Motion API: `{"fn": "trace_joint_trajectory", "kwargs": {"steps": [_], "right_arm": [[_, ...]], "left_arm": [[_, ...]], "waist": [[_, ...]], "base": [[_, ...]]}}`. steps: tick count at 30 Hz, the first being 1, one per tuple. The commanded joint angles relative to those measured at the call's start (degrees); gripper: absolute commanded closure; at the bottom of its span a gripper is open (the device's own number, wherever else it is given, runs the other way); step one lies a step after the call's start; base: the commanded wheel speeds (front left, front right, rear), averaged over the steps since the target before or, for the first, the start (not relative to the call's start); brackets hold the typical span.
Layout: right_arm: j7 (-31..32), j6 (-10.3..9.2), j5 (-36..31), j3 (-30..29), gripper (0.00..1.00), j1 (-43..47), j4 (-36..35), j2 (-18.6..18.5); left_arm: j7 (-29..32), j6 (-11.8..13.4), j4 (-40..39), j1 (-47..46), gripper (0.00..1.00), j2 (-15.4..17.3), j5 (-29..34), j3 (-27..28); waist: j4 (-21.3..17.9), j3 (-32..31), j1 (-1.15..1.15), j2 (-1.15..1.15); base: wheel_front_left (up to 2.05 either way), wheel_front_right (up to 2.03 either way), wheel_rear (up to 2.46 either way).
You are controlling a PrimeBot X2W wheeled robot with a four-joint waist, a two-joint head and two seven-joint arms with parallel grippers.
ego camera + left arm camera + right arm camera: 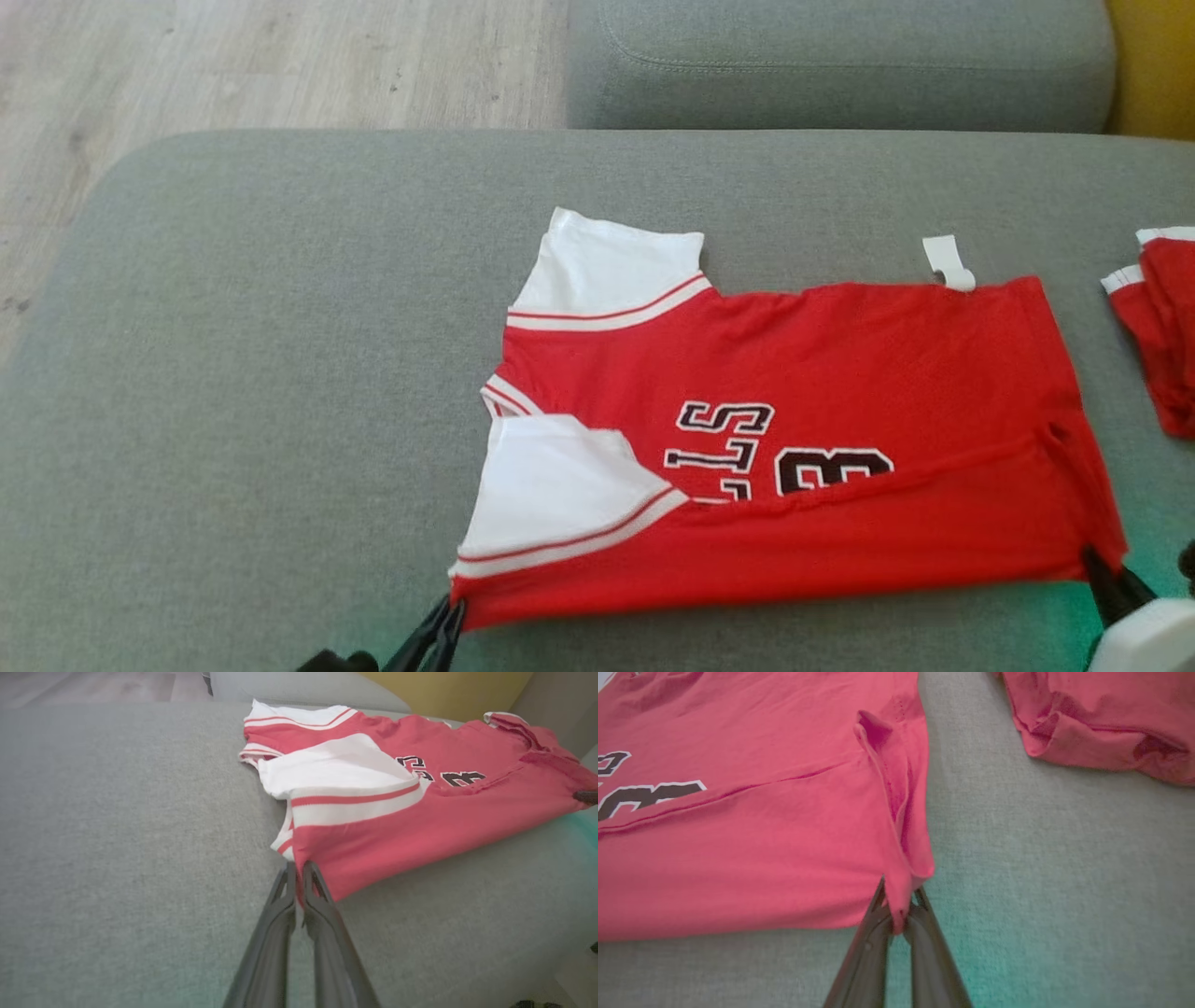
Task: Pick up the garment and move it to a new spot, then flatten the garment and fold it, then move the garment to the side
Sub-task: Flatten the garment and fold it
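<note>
A: What lies furthest left?

B: A pale wooden floor [233, 56], then the grey sofa cushion [233, 392] that carries everything else.

A: And at its near edge?

B: The left gripper [296, 868] has its two dark fingers pressed together on the near left corner of the red-and-white jersey [840, 373], just below a white sleeve [551, 485].

A: How does the jersey lie?

B: It lies flat on the middle of the cushion, collar end to the left. Its near edge is folded over, covering part of the black lettering [728, 429]. A white tag [948, 261] sticks out at the far edge.

A: And the other arm?

B: The right gripper [899, 896] is clamped on the near right corner, with red cloth bunched between its fingers.

A: Beyond that?

B: A second red garment [1167, 327] lies crumpled, apart from the jersey.
</note>
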Motion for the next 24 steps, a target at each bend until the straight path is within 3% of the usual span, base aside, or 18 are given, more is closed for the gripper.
{"fn": "trace_joint_trajectory", "kwargs": {"steps": [1,4,5,6,7,8,10,11,12,18,21,24], "right_arm": [[0.36,-0.05,-0.21,-0.50,1.00,0.32,-2.76,-2.33],[1.73,-0.05,-0.54,-1.54,1.00,1.68,-4.81,-1.29],[2.13,-0.05,-0.89,-1.73,0.73,1.96,-5.34,-0.90],[2.61,-0.05,-1.23,-1.93,0.56,2.15,-5.82,-0.39],[3.10,-0.05,-1.43,-2.04,0.19,2.27,-6.27,0.14],[3.43,-0.05,-1.71,-2.26,0.00,2.27,-6.71,0.57],[3.38,-0.05,-2.79,-3.22,0.00,2.16,-7.57,1.32],[3.29,-0.05,-3.68,-3.73,0.00,2.15,-7.98,1.54],[3.16,-0.05,-4.35,-4.18,0.00,2.07,-8.42,1.85],[0.54,-0.05,-7.61,-3.50,0.00,0.07,-12.73,3.25],[-0.79,-0.05,-8.07,-2.83,0.00,-1.02,-14.19,3.79],[-2.20,-0.05,-8.83,-1.86,0.00,-3.02,-15.79,4.77]], "left_arm": [[0.47,0.40,-1.92,-1.39,1.00,1.79,-0.86,2.02],[1.73,0.57,-2.33,-1.04,1.00,2.13,-1.40,2.01],[1.86,0.63,-2.32,-1.11,1.00,2.17,-1.51,2.05],[2.11,0.59,-2.14,-1.15,1.00,2.16,-1.72,2.05],[2.39,0.51,-1.87,-1.20,1.00,2.20,-1.89,1.99],[2.79,0.28,-1.56,-1.15,1.00,2.08,-2.45,2.00],[3.78,-0.51,-1.07,-0.80,1.00,1.51,-4.47,2.18],[4.15,-0.50,-1.17,-0.73,0.22,1.42,-4.94,2.29],[4.21,-0.27,-1.51,-0.73,0.00,1.37,-5.18,2.51],[4.68,1.09,-5.78,-4.53,0.00,3.14,-4.64,4.74],[5.97,0.37,-7.63,-8.34,0.00,4.78,-4.43,5.85],[8.92,-1.88,-9.38,-16.98,0.00,8.17,-3.40,7.01]], "waist": [[-0.21,0.03,0.01,0.00],[-0.64,0.10,0.01,0.00],[-0.78,0.14,0.01,0.00],[-0.98,0.19,0.01,0.00],[-1.24,0.26,0.01,0.00],[-1.55,0.36,0.01,0.00],[-2.10,0.58,0.01,0.00],[-2.37,0.70,0.01,0.00],[-2.67,0.86,0.01,0.00],[-4.96,2.98,0.01,0.00],[-5.87,4.40,0.01,0.00],[-7.37,6.61,0.01,0.00]], "base": [[0.00,0.00,0.00],[0.00,0.00,0.00],[0.00,0.00,0.00],[0.00,0.00,0.00],[0.00,0.00,0.00],[0.00,0.00,0.00],[0.00,0.00,0.00],[0.00,0.00,0.00],[0.00,0.00,0.00],[0.00,0.00,0.00],[0.00,0.00,0.00],[0.00,0.00,0.00]]}}
